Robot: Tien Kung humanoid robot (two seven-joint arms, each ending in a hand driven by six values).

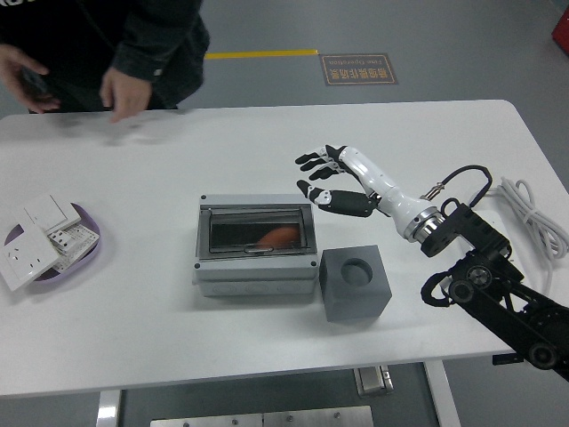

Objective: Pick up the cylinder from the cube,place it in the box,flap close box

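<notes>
The grey box (256, 283) stands mid-table with its clear lid down flat. Through the lid an orange cylinder (278, 237) shows inside. Right of the box sits the dark grey cube (355, 284), its round top hole empty. My right hand (316, 176) hovers above and to the right of the box, fingers spread, holding nothing. The left arm is out of view. A person in a dark jacket has one hand (121, 92) over the table's far left edge, away from the box.
A purple dish (89, 252) with white wall switches lies at the left edge. A white power strip (558, 278) and coiled cable (530, 211) lie at the right, behind my right arm.
</notes>
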